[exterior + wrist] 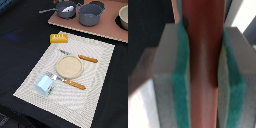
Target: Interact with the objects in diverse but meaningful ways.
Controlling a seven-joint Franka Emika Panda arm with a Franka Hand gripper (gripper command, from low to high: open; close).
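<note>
Reddish-brown and smooth, the sausage stick (203, 65) is sitting clamped between the pincer's (204, 75) green-padded fingers (180, 85). On the woven placemat (95, 75) covering the black tabletop (20, 45), the yellow-orange scored bread loaf (58, 38) and the pale blue carton-shaped block (44, 84) are lying well apart.

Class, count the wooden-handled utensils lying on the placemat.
2: one utensil lies beyond the round plate, the other utensil on its near side beside the blue carton. None seems hidden.
</note>
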